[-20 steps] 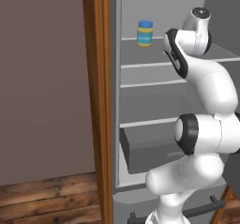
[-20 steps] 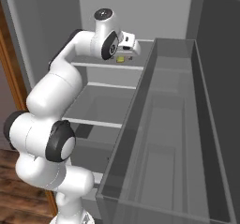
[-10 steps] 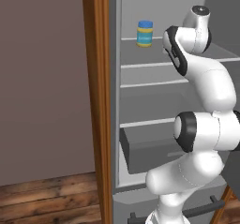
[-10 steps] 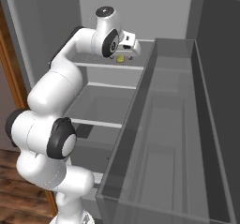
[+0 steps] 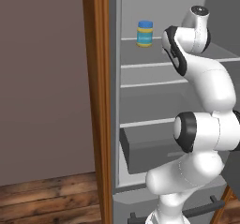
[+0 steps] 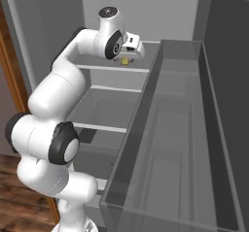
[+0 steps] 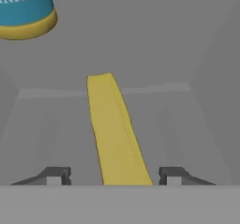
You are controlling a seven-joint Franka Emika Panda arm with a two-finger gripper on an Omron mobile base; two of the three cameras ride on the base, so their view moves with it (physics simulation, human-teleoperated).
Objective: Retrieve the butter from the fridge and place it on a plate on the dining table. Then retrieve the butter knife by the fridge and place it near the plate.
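The arm is reaching into the fridge [image 5: 154, 101] at upper-shelf level. The butter [image 7: 115, 129] is lying flat on that upper shelf [image 6: 97, 61], running lengthwise away from the hand, and sitting between the two fingertips [image 7: 56, 175] of the gripper [image 7: 114, 176], with a gap on each side. The jar [image 5: 145, 33] is standing upright on the same shelf, farther back and off to the left of the butter. Below, one more shelf is sitting above a drawer [image 5: 150, 148]. The open door [image 6: 175, 143] is hanging at the arm's right.
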